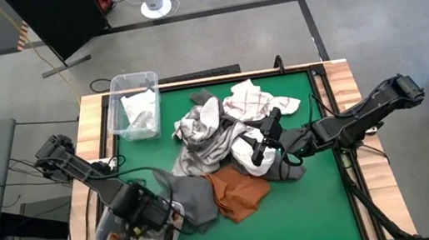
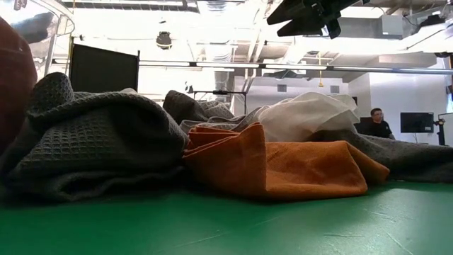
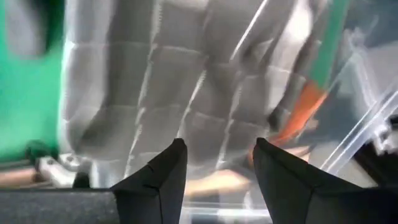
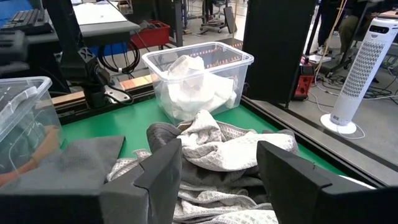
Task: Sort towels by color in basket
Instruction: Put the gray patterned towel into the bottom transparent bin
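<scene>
— Where is the left gripper (image 1: pixel 146 222) at this moment?

— Over the clear plastic bin at the table's near left corner (image 1: pixel 112 238), its dark fingers (image 3: pixel 163 174) spread apart with nothing between them. Just beyond the fingertips, through the bin's wall, lies a sliver of rust-orange cloth (image 3: pixel 303 109); the rest there is too blurred to name.

— And the towels around it?

— A dark grey waffle-weave towel (image 1: pixel 193 200) lies just beside that gripper, toward the table's middle, touching the bin's edge. Next to it, farther from the gripper, is a rust-orange soft towel (image 1: pixel 240 195) crumpled on the green table mat (image 1: pixel 313 224). In the low view the orange one (image 2: pixel 297 166) rests against the grey one (image 2: pixel 92 142).

— The right gripper (image 1: pixel 263 142)?

— It hovers over the heap in the middle, fingers (image 4: pixel 161 177) held apart, gripping nothing. Directly under and ahead of it lies a white towel with grey checks (image 4: pixel 217 146), crumpled over more grey cloth. Another checked white towel (image 1: pixel 247 98) sits just past the gripper, toward the far edge.

— Anything sorted yet?

— A second clear plastic bin (image 1: pixel 135 106) stands at the far left, well apart from both grippers, holding a plain white towel (image 4: pixel 196 87).

— Anyone in the room?

— A person (image 2: pixel 376 122) sits far behind the table.
</scene>
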`<state>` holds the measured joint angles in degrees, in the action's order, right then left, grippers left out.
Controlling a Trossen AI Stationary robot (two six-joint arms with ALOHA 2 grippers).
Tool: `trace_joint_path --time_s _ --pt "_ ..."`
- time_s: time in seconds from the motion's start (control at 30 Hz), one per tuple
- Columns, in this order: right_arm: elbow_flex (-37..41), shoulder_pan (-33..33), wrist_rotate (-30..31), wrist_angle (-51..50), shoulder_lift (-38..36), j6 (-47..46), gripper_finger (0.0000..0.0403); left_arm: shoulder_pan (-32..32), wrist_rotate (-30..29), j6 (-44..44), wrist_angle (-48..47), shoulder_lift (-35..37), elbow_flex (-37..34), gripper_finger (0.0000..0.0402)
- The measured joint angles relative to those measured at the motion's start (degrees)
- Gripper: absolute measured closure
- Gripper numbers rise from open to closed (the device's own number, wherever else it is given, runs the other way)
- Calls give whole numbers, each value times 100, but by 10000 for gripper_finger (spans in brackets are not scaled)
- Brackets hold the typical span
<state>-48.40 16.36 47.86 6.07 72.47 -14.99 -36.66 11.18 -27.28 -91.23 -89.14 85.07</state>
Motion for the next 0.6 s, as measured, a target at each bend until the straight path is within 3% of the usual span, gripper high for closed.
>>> trace_joint_path --time_s 0.13,0.33,0.6 --pt "0 0 0 38 -1 -6 168 46 -956 94 162 133 31 226" --pt "0 0 0 82 0 -13 168 116 -1866 -21 149 142 23 226" --pt "0 66 -1 85 -1 -13 168 561 -1703 276 142 139 -101 226"
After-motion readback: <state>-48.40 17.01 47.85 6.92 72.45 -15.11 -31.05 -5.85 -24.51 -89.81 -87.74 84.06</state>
